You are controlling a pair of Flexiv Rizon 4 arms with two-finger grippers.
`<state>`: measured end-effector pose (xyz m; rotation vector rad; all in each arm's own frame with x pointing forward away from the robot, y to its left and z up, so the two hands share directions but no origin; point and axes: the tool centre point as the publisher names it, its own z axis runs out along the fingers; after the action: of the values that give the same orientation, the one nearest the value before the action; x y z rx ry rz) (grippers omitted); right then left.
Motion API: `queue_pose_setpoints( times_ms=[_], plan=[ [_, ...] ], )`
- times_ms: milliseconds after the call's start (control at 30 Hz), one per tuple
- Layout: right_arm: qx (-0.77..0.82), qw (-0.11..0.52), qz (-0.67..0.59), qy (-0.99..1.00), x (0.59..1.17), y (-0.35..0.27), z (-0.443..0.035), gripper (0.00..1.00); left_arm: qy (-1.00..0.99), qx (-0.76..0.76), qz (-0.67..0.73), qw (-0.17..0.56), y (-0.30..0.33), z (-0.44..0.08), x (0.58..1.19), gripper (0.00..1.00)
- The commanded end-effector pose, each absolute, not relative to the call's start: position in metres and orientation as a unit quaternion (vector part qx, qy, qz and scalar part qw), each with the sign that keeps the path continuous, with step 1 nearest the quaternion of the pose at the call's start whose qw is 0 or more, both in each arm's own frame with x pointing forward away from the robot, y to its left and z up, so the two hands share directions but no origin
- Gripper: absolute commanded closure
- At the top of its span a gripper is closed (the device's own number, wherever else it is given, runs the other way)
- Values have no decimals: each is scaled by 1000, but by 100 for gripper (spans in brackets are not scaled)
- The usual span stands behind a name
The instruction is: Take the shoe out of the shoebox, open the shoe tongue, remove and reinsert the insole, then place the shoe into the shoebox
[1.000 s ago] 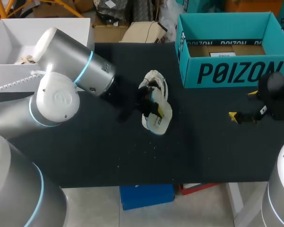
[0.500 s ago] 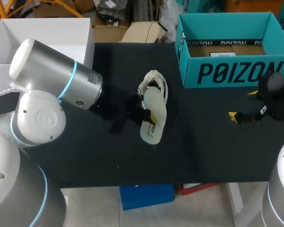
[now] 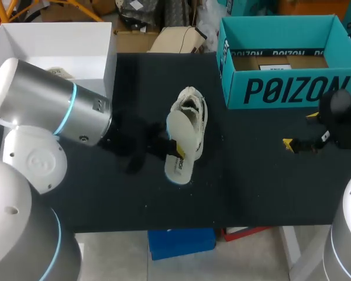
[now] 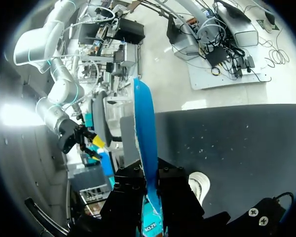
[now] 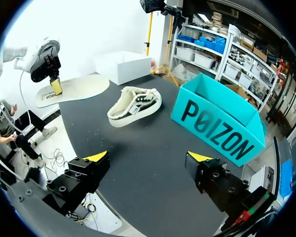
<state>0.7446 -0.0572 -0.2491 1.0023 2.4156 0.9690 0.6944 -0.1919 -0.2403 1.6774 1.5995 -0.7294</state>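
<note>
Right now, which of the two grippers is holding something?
The left gripper, shut on the insole; the right gripper is open and empty.

The bulky silver left arm, ringed with blue light at its joints, comes in from the left side and is stretched out to mid-table. Its black left gripper is clamped near one end of a pale, blue-backed foam insole, with a finger pressed to each face. At the right edge the dark-wristed right arm hangs high over the table, and the right gripper has its yellow-tipped fingers spread wide apart.
</note>
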Motion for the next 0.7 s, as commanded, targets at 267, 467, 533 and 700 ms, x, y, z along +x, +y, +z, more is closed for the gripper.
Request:
queue_pose_setpoints(
  times_ms=[267, 467, 533, 700],
  plan=[
    [354, 176, 342, 852, 744, -57, -249, 0, 620, 641, -281, 353, -186, -239, 694, 100],
    [354, 176, 342, 852, 744, -57, -249, 0, 645, 630, -251, 353, -153, -234, 693, 100],
    [354, 176, 342, 852, 744, -57, -249, 0, 651, 624, -247, 354, -142, -233, 692, 100],
    [354, 176, 342, 852, 744, -57, -249, 0, 652, 625, -244, 354, -125, -234, 689, 100]
  ],
)
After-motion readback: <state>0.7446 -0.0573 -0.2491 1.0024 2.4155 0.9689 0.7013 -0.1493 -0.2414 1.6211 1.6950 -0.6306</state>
